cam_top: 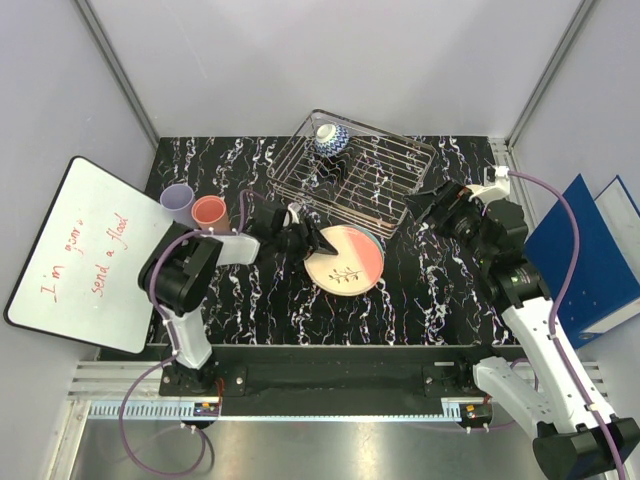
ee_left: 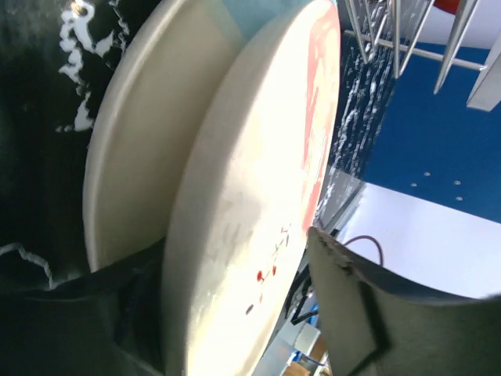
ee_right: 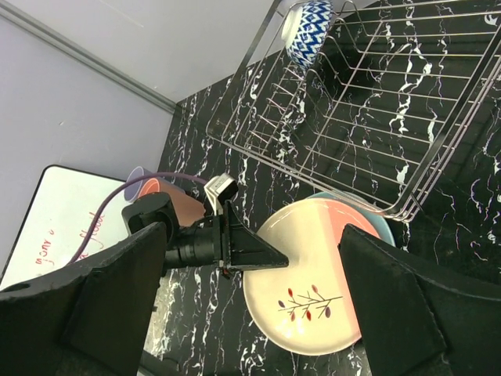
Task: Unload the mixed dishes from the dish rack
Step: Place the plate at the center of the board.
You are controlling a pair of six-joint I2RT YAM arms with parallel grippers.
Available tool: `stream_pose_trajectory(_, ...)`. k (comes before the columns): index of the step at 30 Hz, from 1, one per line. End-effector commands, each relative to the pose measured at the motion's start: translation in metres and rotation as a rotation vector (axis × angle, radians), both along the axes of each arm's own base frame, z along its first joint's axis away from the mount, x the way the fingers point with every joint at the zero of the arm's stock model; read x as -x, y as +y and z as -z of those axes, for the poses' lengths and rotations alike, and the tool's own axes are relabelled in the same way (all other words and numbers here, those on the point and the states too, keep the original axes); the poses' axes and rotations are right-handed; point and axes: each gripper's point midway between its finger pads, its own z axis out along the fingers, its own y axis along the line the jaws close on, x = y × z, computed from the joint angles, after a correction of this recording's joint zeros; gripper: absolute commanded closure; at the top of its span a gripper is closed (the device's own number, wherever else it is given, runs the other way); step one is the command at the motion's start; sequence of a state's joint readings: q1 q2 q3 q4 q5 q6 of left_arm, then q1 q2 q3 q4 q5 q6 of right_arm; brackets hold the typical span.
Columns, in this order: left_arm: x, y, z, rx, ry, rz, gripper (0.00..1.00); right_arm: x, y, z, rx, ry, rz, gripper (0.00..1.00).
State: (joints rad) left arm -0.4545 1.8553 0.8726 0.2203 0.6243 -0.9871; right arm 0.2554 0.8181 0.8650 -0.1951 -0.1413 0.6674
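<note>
Two plates lie stacked on the black marbled bench, just in front of the dish rack. We see the cream/pink plate on top with its sprig drawing facing up. Only a sliver of the blue plate shows beneath it on the rack side.

The left gripper sits at the left edge of the stack with its jaws parted to either side of the rim. From its wrist view we cannot tell whether the pads still press on the plate or stand just clear of it.

The right gripper hangs beside the rack's right end, jaws spread wide and holding nothing.

One blue-white patterned bowl rests in the rack's far left corner. Near the left arm, the lavender cup and a pink cup stand upright side by side on the bench, apparently touching.

A whiteboard with red handwriting lies off the bench's left side, and blue binders stand to the right.
</note>
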Motion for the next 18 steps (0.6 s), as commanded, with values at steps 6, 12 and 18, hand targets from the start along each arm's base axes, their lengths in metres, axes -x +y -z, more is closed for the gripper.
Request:
stream_pose_trajectory(6, 0.034, 0.059, 0.029, -0.302, 0.137, -0.004, 0.19, 0.003, -0.003, -0.014, -0.016, -0.068, 0.013, 0.00)
stream_pose_trajectory(12, 0.039, 0.080, 0.030, -0.454, 0.178, 0.043, 0.12, 0.004, -0.001, -0.010, -0.040, -0.061, 0.007, 0.00)
stream_pose_trajectory(18, 0.037, 0.084, 0.029, -0.516, 0.195, 0.079, 0.08, 0.003, 0.001, -0.006, -0.051, -0.055, -0.003, 0.00)
